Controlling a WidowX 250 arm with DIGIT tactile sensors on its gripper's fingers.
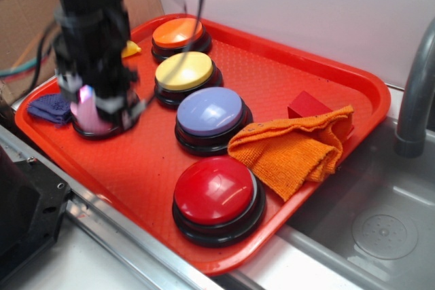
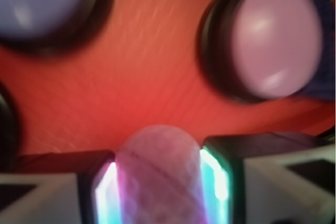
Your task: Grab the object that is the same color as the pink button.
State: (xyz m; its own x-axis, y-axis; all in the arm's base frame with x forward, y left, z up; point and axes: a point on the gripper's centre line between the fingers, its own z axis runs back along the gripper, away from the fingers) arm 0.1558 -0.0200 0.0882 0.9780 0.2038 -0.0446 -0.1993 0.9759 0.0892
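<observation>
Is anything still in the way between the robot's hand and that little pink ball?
Nothing visible. In the wrist view the pink ball already sits between the two fingers of the hand, and the pink button lies apart, farther back on the red tray.

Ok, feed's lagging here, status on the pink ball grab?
Gripper shut on the pink ball, fingers on both sides. Pink button just beyond, apart from the ball. Nothing in the way.
</observation>
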